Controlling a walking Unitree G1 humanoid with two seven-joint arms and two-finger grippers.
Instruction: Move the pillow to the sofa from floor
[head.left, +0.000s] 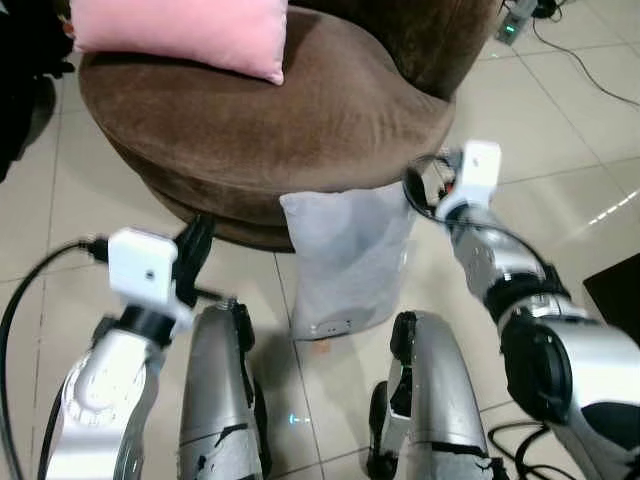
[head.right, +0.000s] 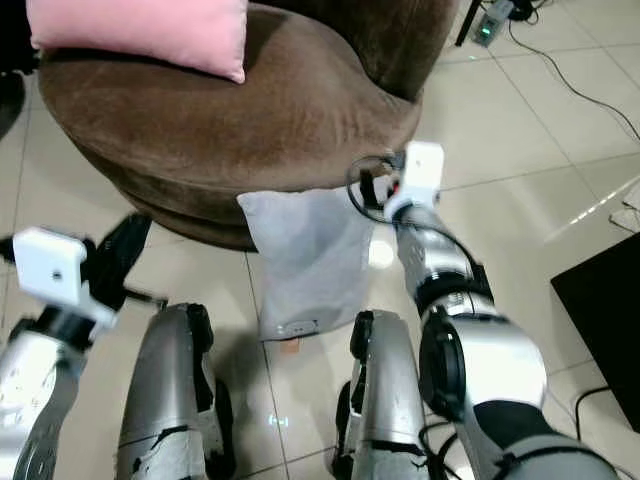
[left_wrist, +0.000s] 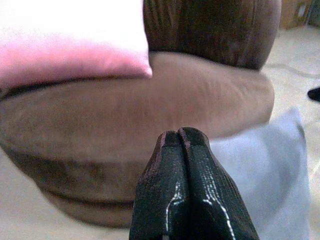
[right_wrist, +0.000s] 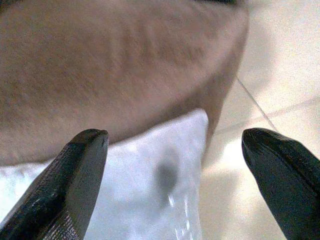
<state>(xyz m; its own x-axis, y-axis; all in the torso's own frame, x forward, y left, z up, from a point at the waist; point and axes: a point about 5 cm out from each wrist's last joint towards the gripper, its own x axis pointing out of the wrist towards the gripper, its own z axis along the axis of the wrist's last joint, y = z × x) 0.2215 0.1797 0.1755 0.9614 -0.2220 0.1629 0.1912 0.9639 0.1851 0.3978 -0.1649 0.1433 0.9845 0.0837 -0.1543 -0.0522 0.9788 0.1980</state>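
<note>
A light grey pillow (head.left: 345, 260) stands on the tiled floor, leaning against the front of a round brown sofa (head.left: 270, 120). My right gripper (right_wrist: 172, 137) is open and hovers just above the pillow's top right corner (right_wrist: 192, 125), one finger to each side, touching nothing. In the head views it sits at the sofa's front edge (head.left: 428, 185). My left gripper (left_wrist: 177, 137) is shut and empty, held low to the left of the pillow (head.left: 195, 245) and pointing at the sofa's base.
A pink pillow (head.left: 180, 30) lies on the sofa seat at the back left. My two silver legs (head.left: 220, 380) stand just in front of the grey pillow. A power strip (head.left: 510, 25) and cables (head.left: 590, 70) lie far right; a black object (head.right: 600, 320) sits near right.
</note>
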